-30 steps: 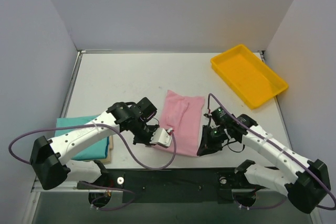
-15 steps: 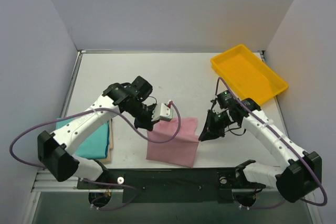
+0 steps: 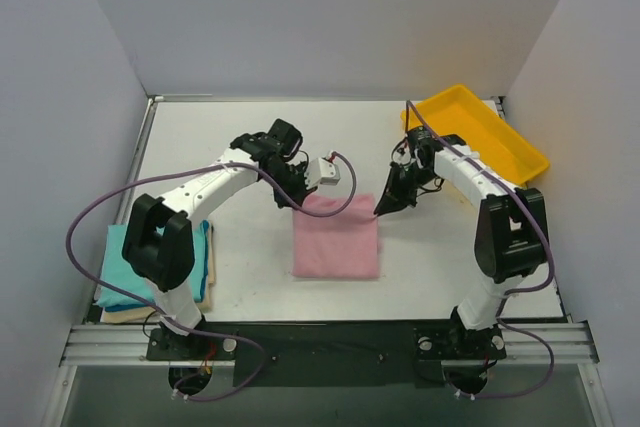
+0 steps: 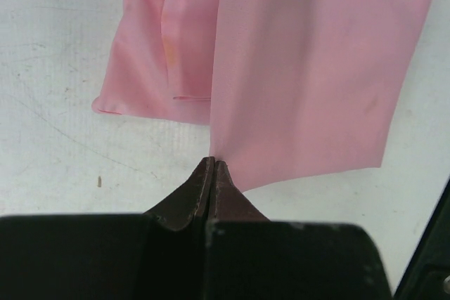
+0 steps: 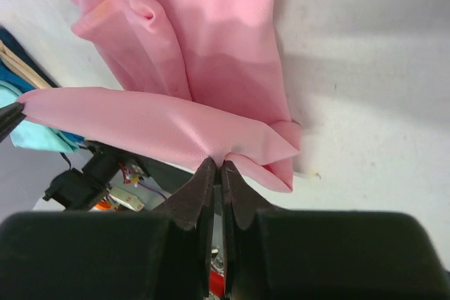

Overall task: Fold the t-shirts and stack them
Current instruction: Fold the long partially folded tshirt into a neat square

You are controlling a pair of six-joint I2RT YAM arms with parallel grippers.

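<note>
The light pink t-shirt (image 3: 337,237) lies folded at mid-table, its far edge lifted between both grippers. My left gripper (image 3: 293,202) is shut on its far left corner; the left wrist view shows the pink t-shirt (image 4: 309,68) hanging from the left gripper (image 4: 212,163). My right gripper (image 3: 381,211) is shut on its far right corner; the right wrist view shows the pink t-shirt (image 5: 190,68) pinched by the right gripper (image 5: 216,165). The teal t-shirt (image 3: 128,267) lies folded on the cream t-shirt (image 3: 208,277) at the near left.
A rigid yellow tray (image 3: 478,139) stands at the back right, close behind my right arm. Grey walls close in the left, back and right. A black rail (image 3: 330,345) runs along the near edge.
Both grippers have carried the pink shirt's near edge up and away, toward the far side of the table, folding it over. The shirt now lies as a shorter square.
</note>
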